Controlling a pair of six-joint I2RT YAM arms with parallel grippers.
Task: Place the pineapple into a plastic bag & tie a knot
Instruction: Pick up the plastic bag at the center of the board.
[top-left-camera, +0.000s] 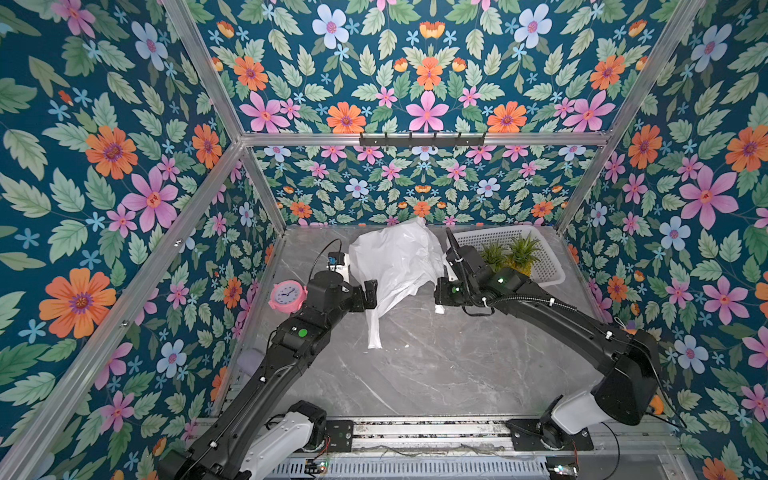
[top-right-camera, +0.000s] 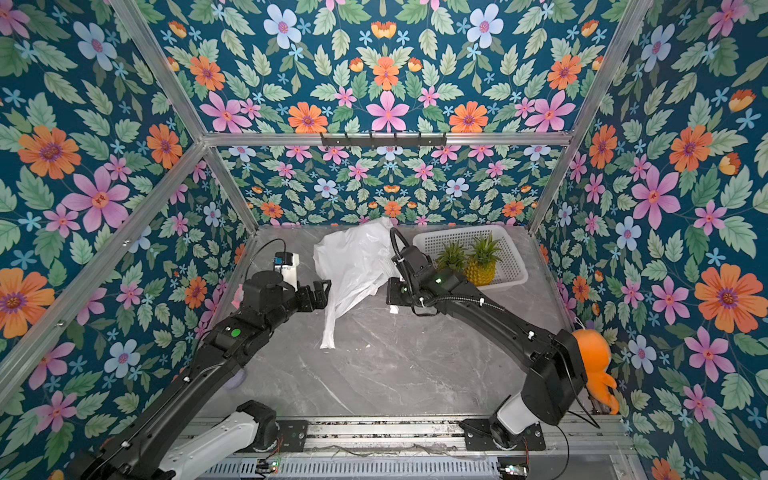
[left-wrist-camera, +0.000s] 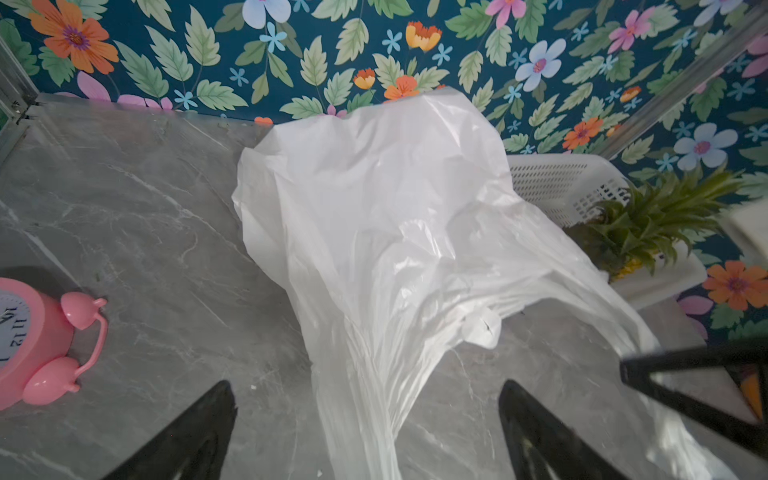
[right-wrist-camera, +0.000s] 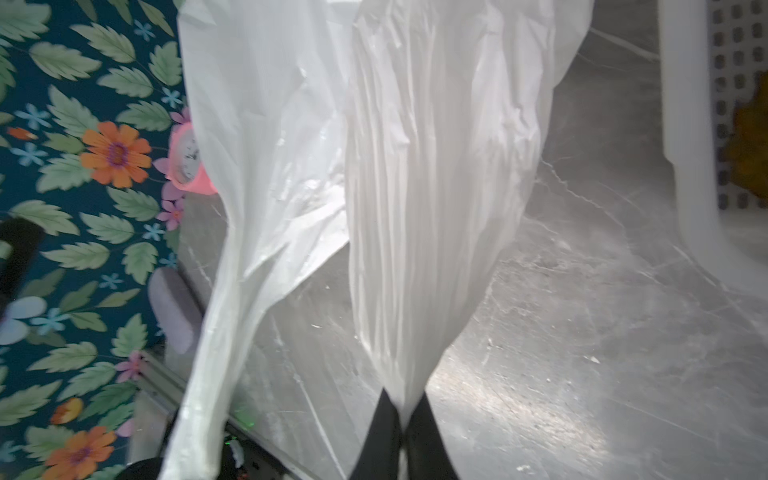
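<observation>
Left gripper (top-left-camera: 369, 293): spread wide, empty, just left of plastic bag (top-left-camera: 395, 257), heaped toward far middle of table (top-left-camera: 436, 365). Right gripper (right-wrist-camera: 402, 419): pinched tight on bunched bag strap. Far right: pineapple (top-right-camera: 481, 270) upright in white basket (top-right-camera: 512, 245), seemingly a second partly hidden behind right arm (top-right-camera: 465, 303).

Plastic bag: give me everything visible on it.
The plastic bag is thin, crinkly, white and semi-translucent, heaped loosely at the back of the grey table, next to the white basket. One bunched strap is pinched in the shut right gripper; the other hangs in the air above the table, between the open left gripper fingers, apparently untouched. It is not tied.
</observation>
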